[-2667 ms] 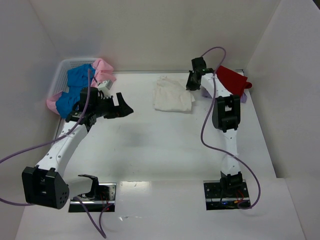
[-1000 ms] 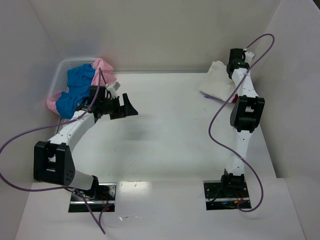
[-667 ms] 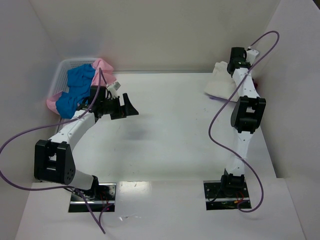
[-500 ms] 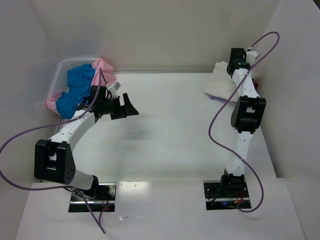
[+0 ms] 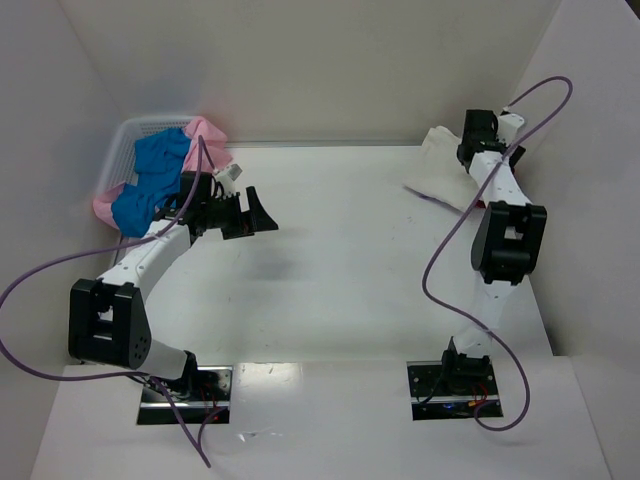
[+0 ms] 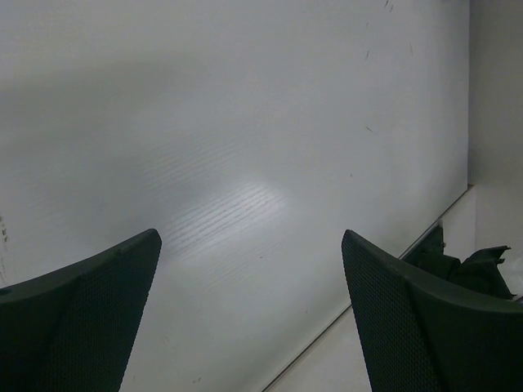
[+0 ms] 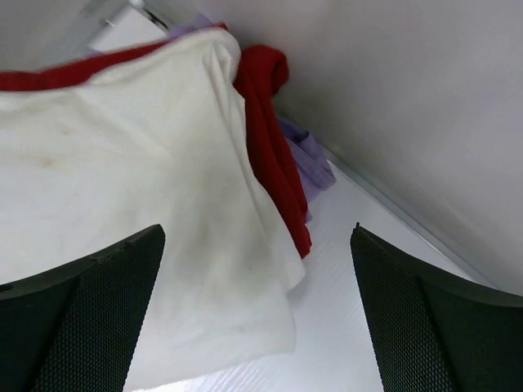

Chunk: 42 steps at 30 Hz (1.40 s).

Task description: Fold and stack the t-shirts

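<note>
The cream-white t-shirt (image 7: 139,204), faintly stained, lies folded on top of the red t-shirt (image 7: 265,122) in the table's far right corner. A lavender t-shirt (image 7: 310,159) peeks out underneath them. My right gripper (image 7: 256,237) hangs open just above the cream shirt's edge, holding nothing. From above, the cream shirt (image 5: 440,140) shows beside my right gripper (image 5: 478,140). My left gripper (image 5: 255,215) stands open over bare table, its fingers (image 6: 90,310) wide apart. Blue (image 5: 155,160) and pink (image 5: 208,135) t-shirts lie heaped in the basket.
The white mesh basket (image 5: 120,140) sits at the far left corner, just behind my left arm. White walls enclose the table on the left, back and right; the right wall runs close to the stacked shirts. A purple cable loops off each arm.
My right gripper has opened and let go of the cream-white t-shirt, which now rests on the red one; that arm moved far to the right and up. The left arm has moved only a little.
</note>
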Each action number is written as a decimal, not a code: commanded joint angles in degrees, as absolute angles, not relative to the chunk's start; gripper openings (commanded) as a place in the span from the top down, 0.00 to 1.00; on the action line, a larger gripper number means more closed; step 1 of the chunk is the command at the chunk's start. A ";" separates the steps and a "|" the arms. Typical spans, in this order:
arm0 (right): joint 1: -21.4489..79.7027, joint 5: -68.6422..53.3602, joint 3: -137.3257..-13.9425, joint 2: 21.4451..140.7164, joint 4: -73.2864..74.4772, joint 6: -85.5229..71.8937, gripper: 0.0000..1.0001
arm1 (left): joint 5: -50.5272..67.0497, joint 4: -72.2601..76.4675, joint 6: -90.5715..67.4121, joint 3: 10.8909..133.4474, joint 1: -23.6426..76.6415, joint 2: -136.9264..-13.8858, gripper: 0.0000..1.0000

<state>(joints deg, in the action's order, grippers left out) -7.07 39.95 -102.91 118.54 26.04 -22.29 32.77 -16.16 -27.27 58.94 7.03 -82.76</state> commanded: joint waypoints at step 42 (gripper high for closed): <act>0.26 13.72 -105.30 93.30 5.71 6.24 0.00 | 34.72 -16.17 -28.04 60.64 6.68 -76.46 0.01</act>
<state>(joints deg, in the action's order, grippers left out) 0.77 14.46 -106.03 97.62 10.12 7.65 34.17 -16.58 -27.40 58.85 7.03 -76.64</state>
